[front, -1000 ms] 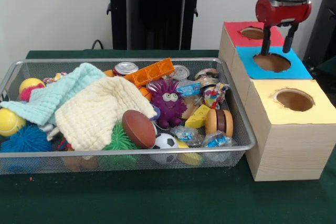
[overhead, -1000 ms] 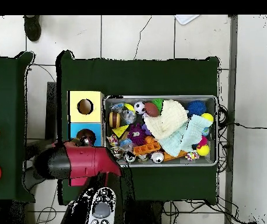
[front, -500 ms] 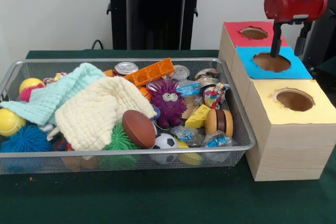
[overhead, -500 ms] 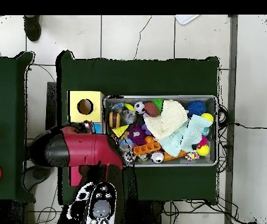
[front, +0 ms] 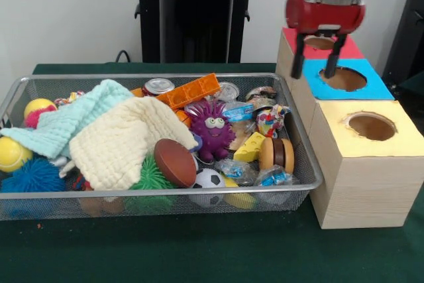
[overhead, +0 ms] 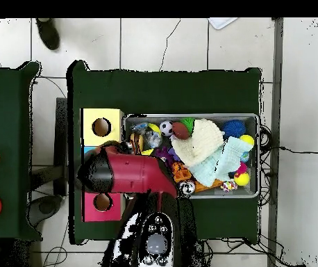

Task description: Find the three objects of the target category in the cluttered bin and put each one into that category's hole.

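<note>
The gripper (front: 317, 65) hangs with its two fingers (front: 330, 65) spread apart and nothing between them, over the seam where the boxes meet the bin (front: 315, 175), near the table's far edge in the front view. Behind it lies the red-topped hole (front: 319, 42), open and dark, at the far end of the row. In the overhead view the red arm (overhead: 130, 174) covers the middle box and part of the bin's corner.

Three boxes stand in a row along one short side of the bin: red top, blue top (front: 344, 79), yellow top (front: 371, 126), each with one round hole. The yellow one is nearest the table's front edge.

The bin fills the table's middle. Counted in it: two cloths, a cream one (front: 126, 142) and a mint one (front: 73, 120); one purple monster (front: 212, 128); one football (front: 174, 162); one soccer ball (front: 208, 179); one cheese wedge (front: 251, 148); one orange block (front: 189, 90); two yellow balls (front: 11, 154); one blue spiky ball (front: 34, 176); one green spiky ball (front: 151, 178).

Whether the orange-tan lumpy things show among the clutter cannot be told.
</note>
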Robot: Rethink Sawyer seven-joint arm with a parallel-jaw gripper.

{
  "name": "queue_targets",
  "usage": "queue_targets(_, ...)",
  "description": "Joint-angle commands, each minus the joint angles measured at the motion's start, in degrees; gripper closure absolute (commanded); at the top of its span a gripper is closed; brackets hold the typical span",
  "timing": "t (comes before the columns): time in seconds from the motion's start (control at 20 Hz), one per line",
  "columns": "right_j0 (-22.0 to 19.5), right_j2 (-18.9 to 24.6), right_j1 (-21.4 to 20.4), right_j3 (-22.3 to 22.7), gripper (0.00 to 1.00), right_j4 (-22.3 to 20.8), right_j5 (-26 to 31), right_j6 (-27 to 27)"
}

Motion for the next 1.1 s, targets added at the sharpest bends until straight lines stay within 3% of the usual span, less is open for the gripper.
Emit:
queue_targets(0.05,-11.1,7.0,0.1,3.2,0.00,-8.2,4.5,-9.2)
queue_targets(0.35,-21.5,18.6,6.0,6.3,0.00,-11.8,-4.6,-7.0)
queue_targets(0.6,-25.3,23.0,11.3,6.1,0.00,-13.2,-7.5,-1.8)
queue_targets(1.1,-24.7,21.6,17.2,2.8,0.00,-11.8,-0.5,2.7)
